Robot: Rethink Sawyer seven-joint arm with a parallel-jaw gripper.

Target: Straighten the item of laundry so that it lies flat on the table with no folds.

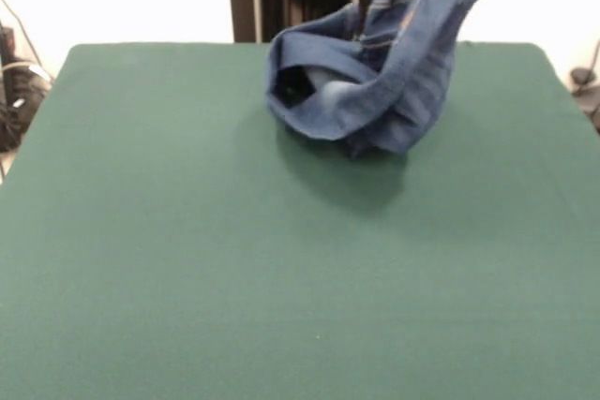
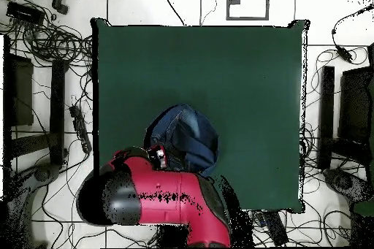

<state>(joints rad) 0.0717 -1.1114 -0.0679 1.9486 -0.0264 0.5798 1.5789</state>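
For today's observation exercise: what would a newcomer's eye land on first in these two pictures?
First, the blue jeans, hoisted in a bunched loop above the far side of the green table, their top running out of the front view. From overhead, the bulky red arm reaches in from the bottom edge over the jeans; its hand is partly visible.

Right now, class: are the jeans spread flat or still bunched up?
Bunched. The jeans are lifted at one end, which rises out of the front view, while the rest sags in folds above the table.
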